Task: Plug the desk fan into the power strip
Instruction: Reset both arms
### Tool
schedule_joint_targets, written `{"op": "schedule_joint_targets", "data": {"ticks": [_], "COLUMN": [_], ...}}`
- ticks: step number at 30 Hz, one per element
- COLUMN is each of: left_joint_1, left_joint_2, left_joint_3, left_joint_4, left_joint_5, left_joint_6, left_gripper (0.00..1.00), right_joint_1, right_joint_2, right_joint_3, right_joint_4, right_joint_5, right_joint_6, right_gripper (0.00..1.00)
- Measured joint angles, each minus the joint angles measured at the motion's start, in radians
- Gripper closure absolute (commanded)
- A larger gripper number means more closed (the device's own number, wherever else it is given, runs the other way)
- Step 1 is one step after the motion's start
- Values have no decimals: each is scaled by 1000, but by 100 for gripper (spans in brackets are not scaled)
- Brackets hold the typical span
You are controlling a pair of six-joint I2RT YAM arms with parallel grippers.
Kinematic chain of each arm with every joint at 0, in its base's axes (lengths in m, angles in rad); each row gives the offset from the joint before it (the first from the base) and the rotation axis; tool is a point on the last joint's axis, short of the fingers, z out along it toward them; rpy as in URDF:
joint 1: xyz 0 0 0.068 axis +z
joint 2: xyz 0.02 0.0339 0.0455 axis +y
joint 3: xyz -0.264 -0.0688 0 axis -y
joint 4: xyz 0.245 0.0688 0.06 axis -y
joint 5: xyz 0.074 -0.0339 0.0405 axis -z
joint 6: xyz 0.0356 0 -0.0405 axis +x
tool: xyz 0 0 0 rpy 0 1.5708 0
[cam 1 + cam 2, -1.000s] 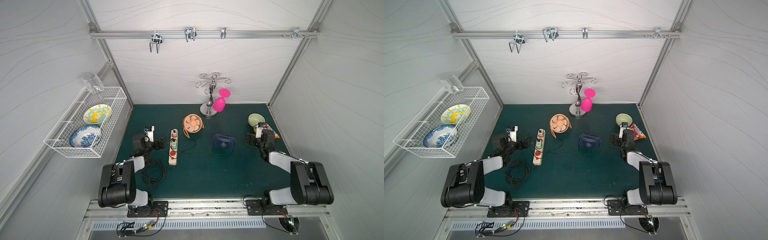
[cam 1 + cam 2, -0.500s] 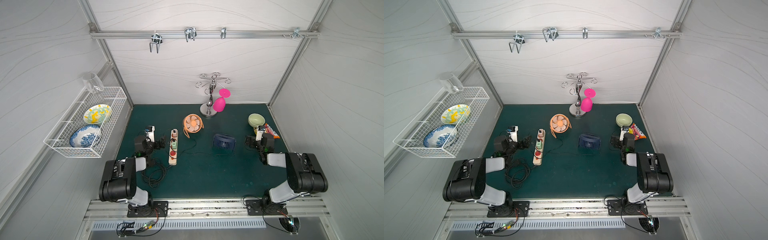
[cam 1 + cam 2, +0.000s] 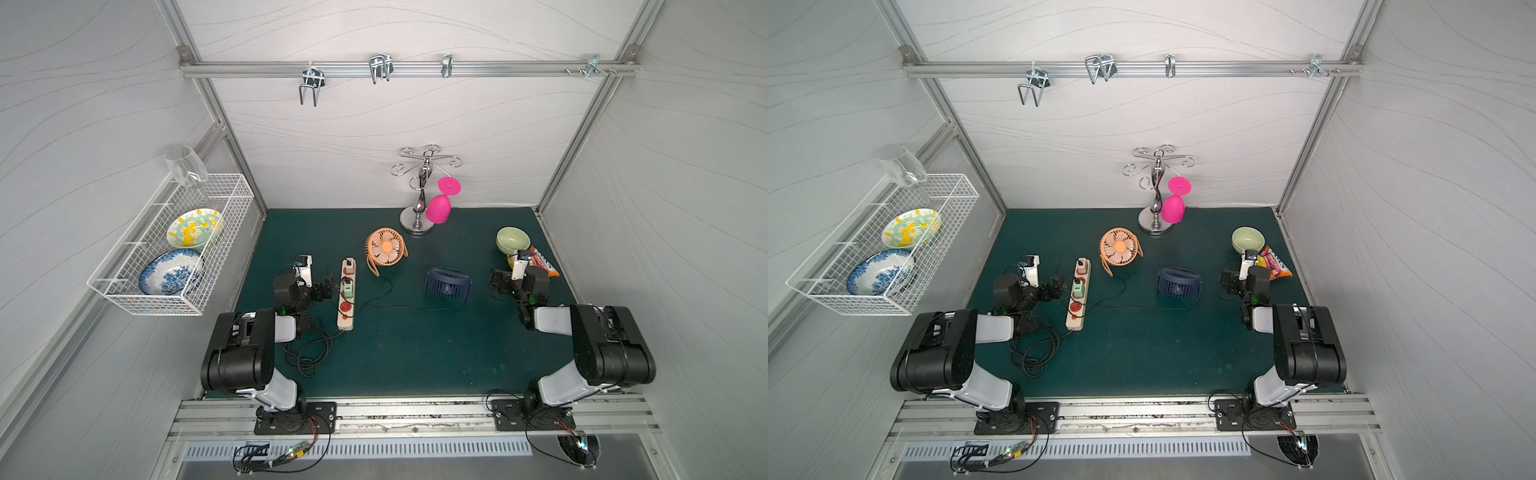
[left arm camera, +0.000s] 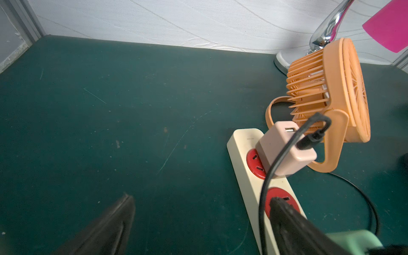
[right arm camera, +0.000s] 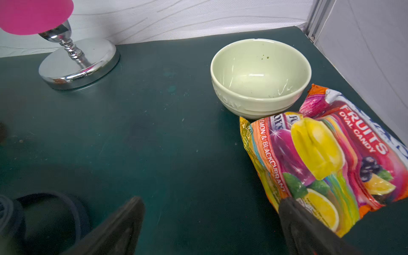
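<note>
- Left gripper (image 4: 201, 199) has its jaws spread wide with nothing held between them (green mat (image 4: 99, 110), the power strip's edge and a black cable show in the gap). One finger (image 4: 293, 225) lies over a red socket of the power strip (image 4: 239, 152); the wrist view does not show whether it touches.
- In both top views the power strip lies lengthwise on the left part of the mat, just beside the left gripper. Its black cord (image 3: 309, 353) is coiled near that arm.
- A pink adapter (image 4: 284, 150) sits in the far socket, with a mint-green adapter (image 3: 348, 287) further along.
- The orange fan (image 3: 386, 247) stands just past the strip's far end. The navy fan (image 3: 448, 282) sits mid-mat, well apart from the strip.
- The right gripper (image 5: 210, 202) is equally wide open and holds nothing. It is near a candy bag (image 5: 326, 159) and a pale green bowl (image 5: 260, 66).
</note>
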Motion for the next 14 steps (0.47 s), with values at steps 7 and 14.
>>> {"op": "schedule_joint_targets", "data": {"ticks": [7, 14], "left_joint_1": [-1, -2], "left_joint_2": [0, 0], "left_joint_3": [0, 0], "left_joint_4": [0, 0], "left_joint_5": [-11, -16], "left_joint_6": [0, 0], "left_gripper": [0, 0], "right_joint_1": [0, 0], "right_joint_2": [0, 0], "right_joint_3": [0, 0], "right_joint_4": [0, 0], "right_joint_5": [-1, -1], "right_joint_6": [0, 0], "right_gripper": [1, 1]}}
